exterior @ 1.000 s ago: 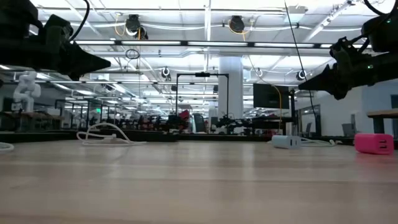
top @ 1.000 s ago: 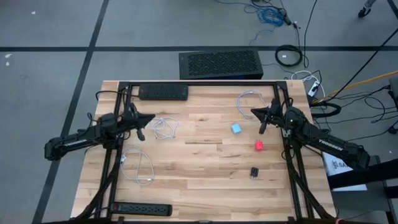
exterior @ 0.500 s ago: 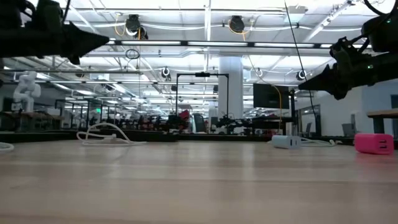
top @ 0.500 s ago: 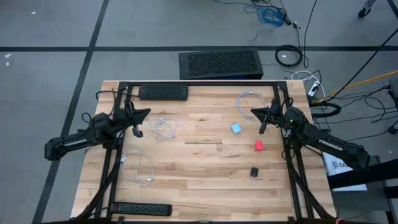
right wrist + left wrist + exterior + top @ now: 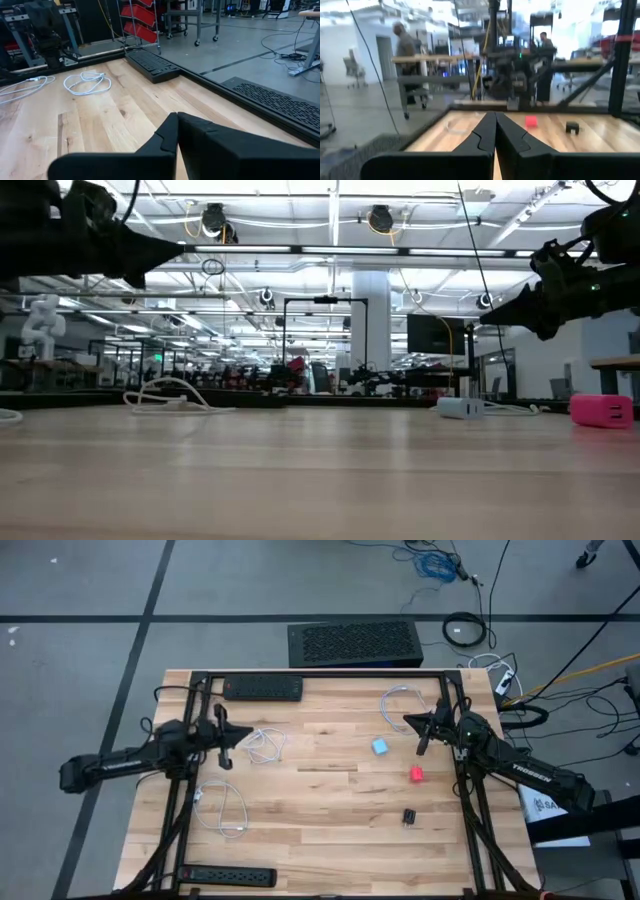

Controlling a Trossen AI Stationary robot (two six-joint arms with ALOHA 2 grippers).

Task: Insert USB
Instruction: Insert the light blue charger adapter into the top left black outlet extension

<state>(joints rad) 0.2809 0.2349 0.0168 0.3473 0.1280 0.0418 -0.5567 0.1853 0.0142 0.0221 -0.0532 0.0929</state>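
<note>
Table: wood top, black frame rails round the edges.

Left arm comes in from the left edge, held above the table. Left pincer shut, fingers pressed together, holding nothing; it hangs just beside the white cable coil at mid-left, not touching it. In the left wrist view the two dark fingers meet at the tip with no gap.

Right arm comes in from the right edge, also raised. Right pincer shut and empty, above the table between the far-right white cable and the blue block. In the right wrist view its fingers are closed flat together.

Power strips: one black strip along the far edge on the left, a second along the near edge at the left corner.

Cables: a third white loop lies on the near-left part, well apart from both pincers. Can't tell which end carries the USB plug.

Small parts, right half of the table: blue block, red block just nearer than it, small black part nearer still. All three lie loose on the wood, apart from each other and from both pincers. In the low view the red block shows as pink at the far right, blue one beside it.
</note>
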